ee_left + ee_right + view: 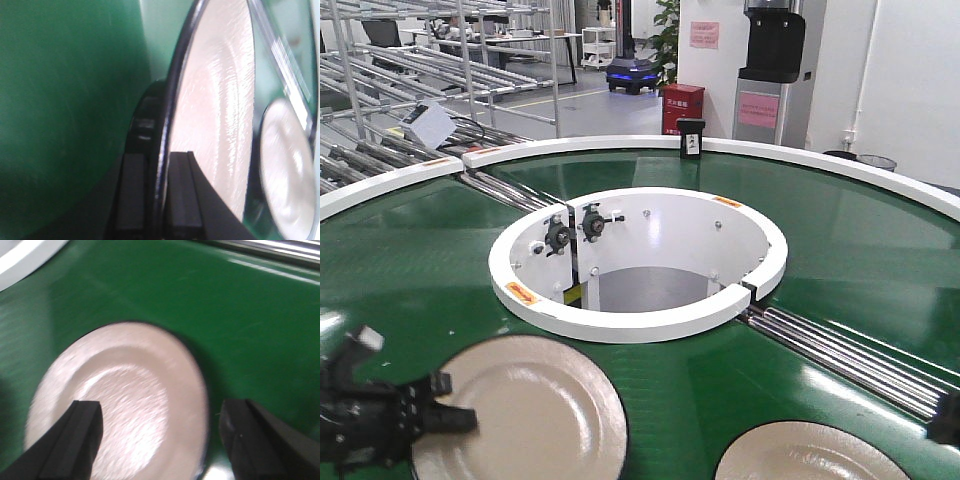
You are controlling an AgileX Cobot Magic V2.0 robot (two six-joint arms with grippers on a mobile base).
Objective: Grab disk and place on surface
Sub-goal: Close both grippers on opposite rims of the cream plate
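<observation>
Left claw (159, 200) clamped on disk (215, 100) rim, right claw (165, 440) spread apart — grasp seemingly made, and the disk is already lifted off the belt (860, 260).

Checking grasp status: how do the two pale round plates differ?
The left pale round plate has its rim clamped in the left claw; the right pale round plate is ungripped, with the open right claw above it. The left plate is mostly visible in the front view; the right one is cut more by the frame's bottom edge. Both are cream, dark-edged; only the right one is on the green belt.
</observation>
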